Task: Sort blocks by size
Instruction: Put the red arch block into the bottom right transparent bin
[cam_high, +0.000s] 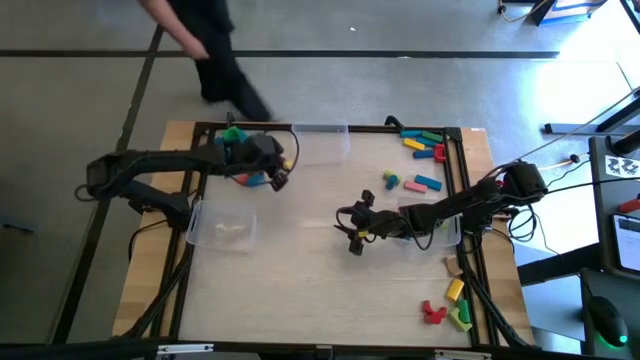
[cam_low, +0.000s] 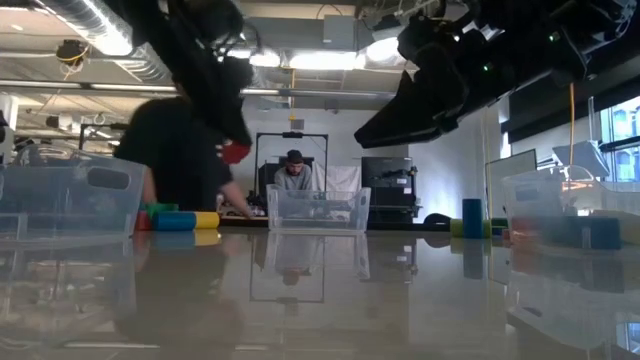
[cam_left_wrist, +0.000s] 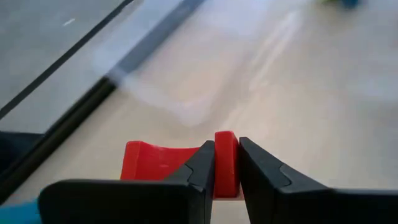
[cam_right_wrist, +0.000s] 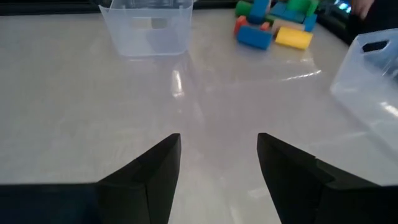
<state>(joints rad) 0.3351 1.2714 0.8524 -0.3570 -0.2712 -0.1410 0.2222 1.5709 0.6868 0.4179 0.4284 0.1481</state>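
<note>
This is a big lab room. Silver pipes (cam_low: 90, 40) and bright lights (cam_low: 320, 60) run along the ceiling, and a person (cam_low: 293, 175) sits far behind the table (cam_low: 320, 290).

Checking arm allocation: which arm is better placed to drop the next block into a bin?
Left. The left gripper is shut on a red block; the right gripper hangs open and empty over bare table.
</note>
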